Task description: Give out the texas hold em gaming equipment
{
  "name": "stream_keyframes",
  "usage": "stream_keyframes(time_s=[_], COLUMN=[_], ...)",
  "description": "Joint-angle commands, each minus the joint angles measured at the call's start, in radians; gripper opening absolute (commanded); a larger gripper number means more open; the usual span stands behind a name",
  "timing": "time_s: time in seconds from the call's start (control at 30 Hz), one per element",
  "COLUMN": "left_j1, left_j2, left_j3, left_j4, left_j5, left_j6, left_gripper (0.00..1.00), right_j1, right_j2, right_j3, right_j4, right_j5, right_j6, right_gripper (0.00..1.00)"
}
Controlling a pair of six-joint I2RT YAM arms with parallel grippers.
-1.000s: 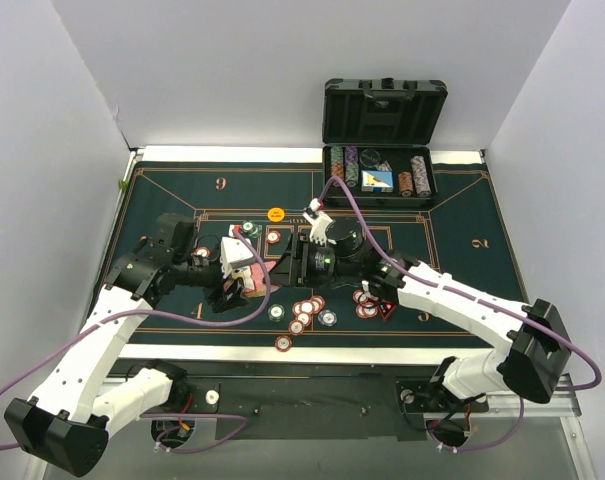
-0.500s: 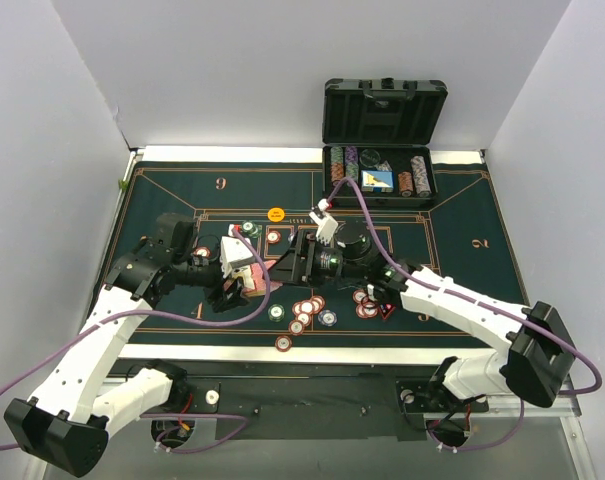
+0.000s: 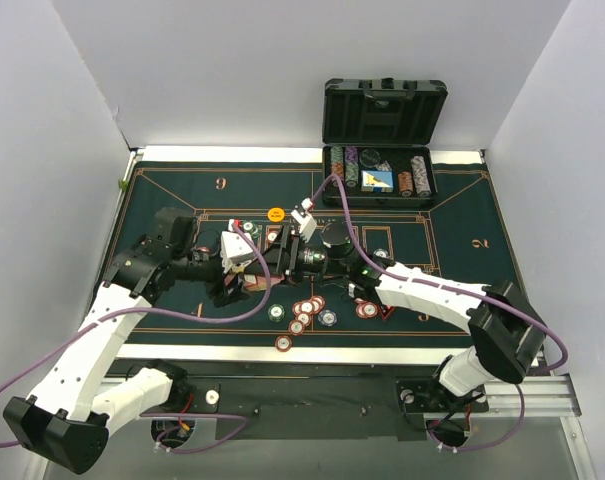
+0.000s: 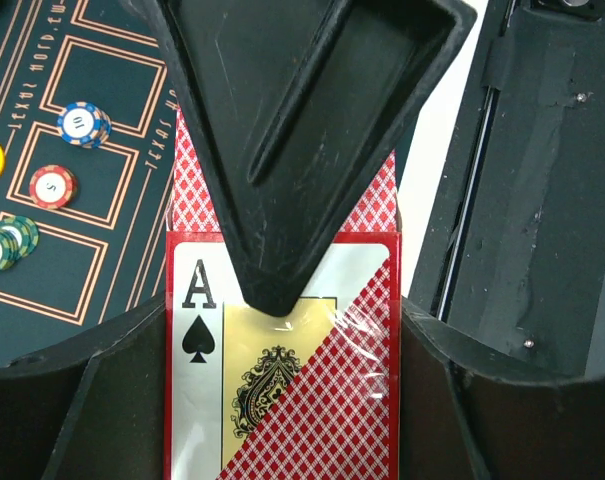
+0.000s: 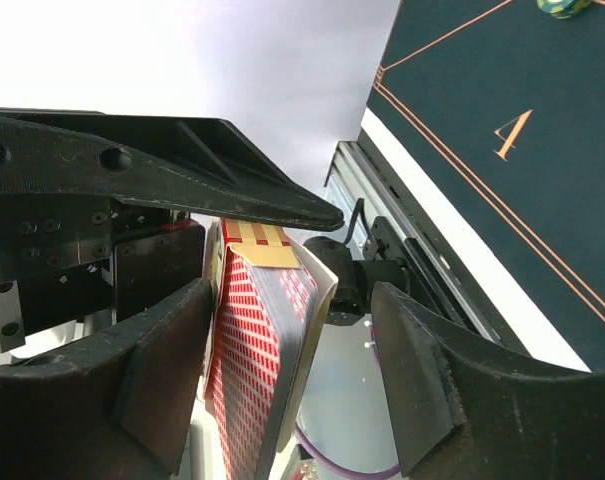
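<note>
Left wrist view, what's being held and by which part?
The card deck, clamped across its side edges by the left end effector.

Card pack [image 4: 302, 400] shows "A" above a spade; felt mat [image 3: 162, 190] — "6", "2", "4", "TEXAS HOLD"; red chip [image 4: 53, 186] — "5".
</note>
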Motion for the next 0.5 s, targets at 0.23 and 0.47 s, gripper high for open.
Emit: stream_keyframes(time_s=[0.23, 0.47], left_j1=[-0.006, -0.006], left_j2=[-0.024, -0.029], left_j3=[0.051, 0.028], left_j4=[0.076, 0.093], left_j5=[0.037, 0.009], left_j6=[-0.019, -0.014], left_gripper=[0.0, 0.0], right_j1=[0.004, -0.019], right_j2=[-0.001, -0.01], right_j3=[0.008, -0.043], right_j4=[0.229, 0.292], right_j5=[-0.034, -0.035], right_j6=[0.089, 0.149], right_gripper=[0.36, 0.13])
